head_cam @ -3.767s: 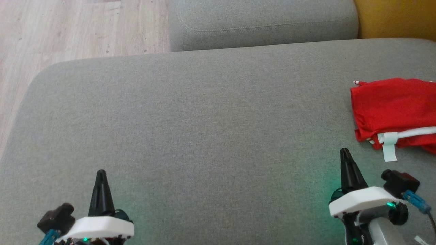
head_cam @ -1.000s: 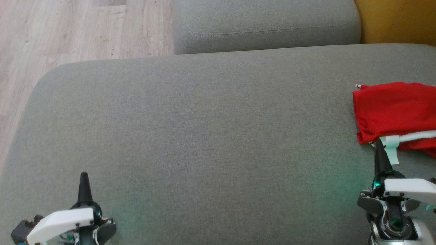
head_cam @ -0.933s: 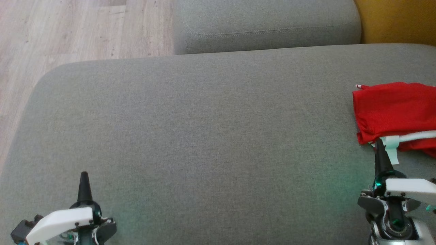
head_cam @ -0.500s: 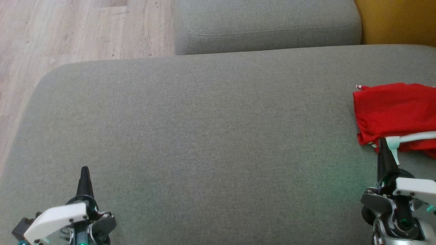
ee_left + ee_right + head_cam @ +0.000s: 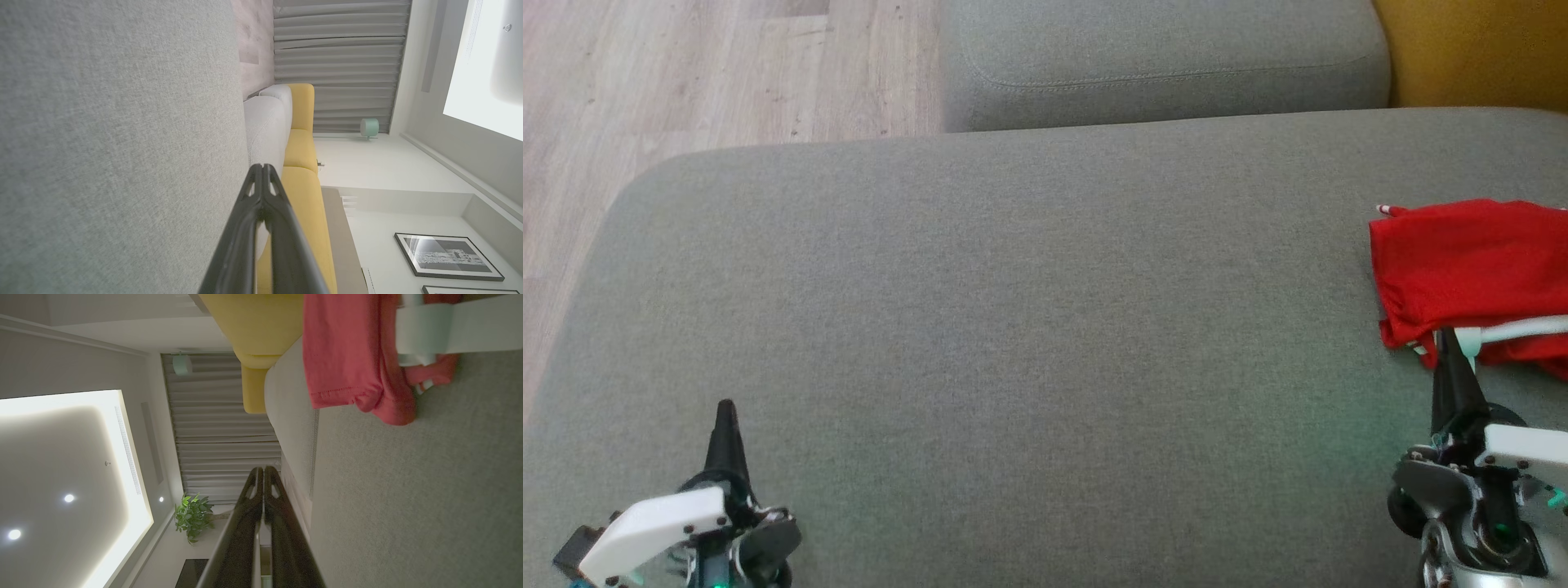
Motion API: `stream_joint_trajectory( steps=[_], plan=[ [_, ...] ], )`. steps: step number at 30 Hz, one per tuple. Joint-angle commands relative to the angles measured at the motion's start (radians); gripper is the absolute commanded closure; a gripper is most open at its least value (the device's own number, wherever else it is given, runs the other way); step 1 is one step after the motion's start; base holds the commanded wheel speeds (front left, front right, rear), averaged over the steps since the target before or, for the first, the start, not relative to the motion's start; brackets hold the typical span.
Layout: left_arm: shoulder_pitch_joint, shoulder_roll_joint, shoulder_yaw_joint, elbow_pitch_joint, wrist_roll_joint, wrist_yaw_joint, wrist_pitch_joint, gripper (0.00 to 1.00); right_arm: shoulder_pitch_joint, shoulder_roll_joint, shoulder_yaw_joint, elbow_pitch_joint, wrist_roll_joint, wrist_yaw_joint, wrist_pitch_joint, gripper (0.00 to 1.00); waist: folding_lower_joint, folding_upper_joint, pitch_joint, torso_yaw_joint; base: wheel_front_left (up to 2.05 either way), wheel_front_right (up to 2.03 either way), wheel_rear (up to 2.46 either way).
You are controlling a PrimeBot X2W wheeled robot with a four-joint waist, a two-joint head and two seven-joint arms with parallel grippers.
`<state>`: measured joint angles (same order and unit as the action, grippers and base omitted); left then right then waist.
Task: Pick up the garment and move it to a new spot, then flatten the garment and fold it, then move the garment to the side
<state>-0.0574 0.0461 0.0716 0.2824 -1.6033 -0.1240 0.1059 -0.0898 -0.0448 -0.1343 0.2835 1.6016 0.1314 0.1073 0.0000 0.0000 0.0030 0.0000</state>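
Head view: we're seeing the red garment (image 5: 1462,261) at the right edge of the sofa seat (image 5: 1013,327), right gripper (image 5: 1445,336) by its near hem, jaws clenched, empty. Left wrist: left gripper (image 5: 262,167) hovering, jaws clenched. Right wrist: we're judging it best to open jaws first, then grab a thick red fold, not the white strip (image 5: 470,326).

Right hand (image 5: 1445,336) has moved from well short of the red garment (image 5: 1462,261) to its near edge, closed tip now overlapping the white band (image 5: 1515,329).

Garment (image 5: 1462,261) is soft cloth; cushion (image 5: 1013,327), coarse matt weave.
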Motion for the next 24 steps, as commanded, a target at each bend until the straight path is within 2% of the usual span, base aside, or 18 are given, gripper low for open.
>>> stream_joint_trajectory(
  steps=[1, 24],
  plan=[
    [-0.051, 0.004, 0.042, -0.037, -0.005, -0.007, 0.007, 1.00, -0.018, -0.005, 0.020, -0.039, 0.007, -0.001, 0.006, 1.00, 0.0000, 0.0000, 0.000, 0.000, 0.00, 0.00, 0.00],
    [-0.051, 0.004, 0.042, -0.037, -0.005, -0.007, 0.007, 1.00, -0.018, -0.005, 0.021, -0.039, 0.007, -0.001, 0.006, 1.00, 0.0000, 0.0000, 0.000, 0.000, 0.00, 0.00, 0.00]
  ],
)
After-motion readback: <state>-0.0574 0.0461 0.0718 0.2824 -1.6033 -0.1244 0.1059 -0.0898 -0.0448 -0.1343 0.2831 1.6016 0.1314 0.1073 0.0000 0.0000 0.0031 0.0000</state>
